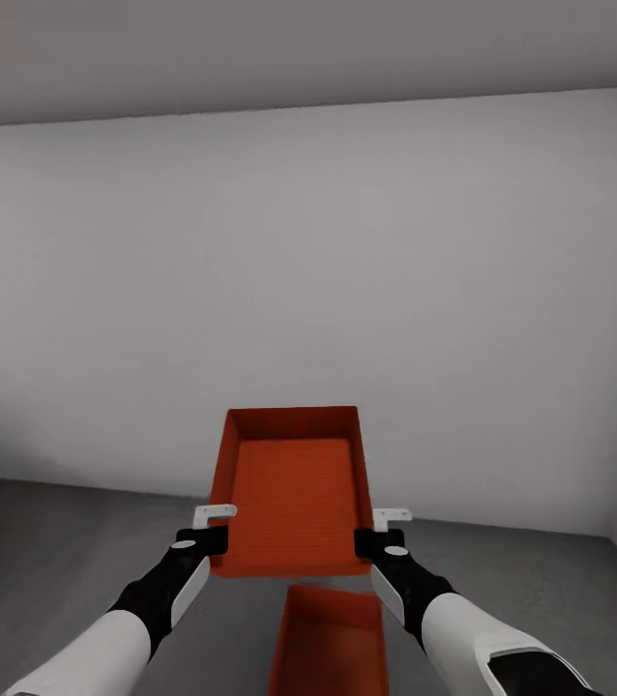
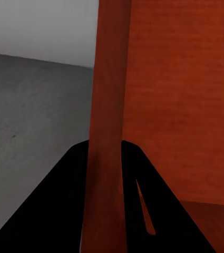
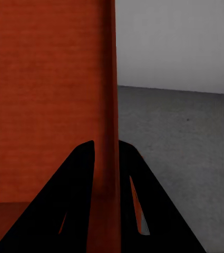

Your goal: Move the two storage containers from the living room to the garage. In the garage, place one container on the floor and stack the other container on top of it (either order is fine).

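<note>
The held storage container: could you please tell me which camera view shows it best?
The head view: the held storage container appears whole, open side toward the camera, gripped by the left end effector and right end effector. Each wrist view shows just one side wall pinched between black fingers.

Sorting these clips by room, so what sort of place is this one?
Probably a garage or similar bare utility room: a dull grey concrete-looking floor, a plain white wall with nothing on it, and a grey ceiling. One orange bin is held up between both claws, another bin sits on the floor below.
</note>
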`<state>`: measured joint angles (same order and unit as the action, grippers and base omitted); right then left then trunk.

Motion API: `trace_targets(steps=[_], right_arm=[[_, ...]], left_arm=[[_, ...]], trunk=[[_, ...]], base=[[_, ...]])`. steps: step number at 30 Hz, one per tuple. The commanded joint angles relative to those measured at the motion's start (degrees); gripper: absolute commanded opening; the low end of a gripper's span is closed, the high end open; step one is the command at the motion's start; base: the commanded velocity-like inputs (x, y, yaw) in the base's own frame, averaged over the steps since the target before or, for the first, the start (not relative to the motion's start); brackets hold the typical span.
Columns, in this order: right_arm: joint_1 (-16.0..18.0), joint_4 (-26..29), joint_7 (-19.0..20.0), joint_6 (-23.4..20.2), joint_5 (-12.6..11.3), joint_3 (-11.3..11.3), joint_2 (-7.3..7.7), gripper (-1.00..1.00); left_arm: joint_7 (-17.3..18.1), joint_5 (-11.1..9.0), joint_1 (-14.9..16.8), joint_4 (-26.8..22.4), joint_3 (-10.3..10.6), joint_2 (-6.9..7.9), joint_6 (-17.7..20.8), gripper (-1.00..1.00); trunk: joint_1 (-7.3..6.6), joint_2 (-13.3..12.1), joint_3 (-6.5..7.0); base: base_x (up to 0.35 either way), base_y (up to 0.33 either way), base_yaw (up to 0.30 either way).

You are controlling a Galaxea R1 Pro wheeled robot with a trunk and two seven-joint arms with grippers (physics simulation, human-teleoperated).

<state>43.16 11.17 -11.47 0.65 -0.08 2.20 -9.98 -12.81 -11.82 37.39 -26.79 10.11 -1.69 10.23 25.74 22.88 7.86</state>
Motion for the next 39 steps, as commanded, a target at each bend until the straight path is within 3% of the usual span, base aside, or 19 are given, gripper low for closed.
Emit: trace_targets(steps=[1,26,39], right_arm=[[0.1,0.2,-1.1,3.1,0.9,-2.4,3.21,-1.0],[0.0,0.2,-1.1,3.2,0.9,-2.4,3.21,-1.0],[0.1,0.2,-1.1,3.4,0.9,-2.4,3.21,-1.0]], left_arm=[[-5.8,-0.3,0.0,0.0,-4.2,0.19,0.4,-1.0],[-5.8,-0.3,0.0,0.0,-4.2,0.27,0.3,-1.0],[-5.8,-0.3,0.0,0.0,-4.2,0.19,0.3,-1.0]], trunk=[[0.05,0.0,-0.02],[0.05,0.0,-0.02],[0.05,0.0,-0.02]], base=[[0.279,0.0,-0.245],[0.288,0.0,-0.244],[0.047,0.0,-0.028]])
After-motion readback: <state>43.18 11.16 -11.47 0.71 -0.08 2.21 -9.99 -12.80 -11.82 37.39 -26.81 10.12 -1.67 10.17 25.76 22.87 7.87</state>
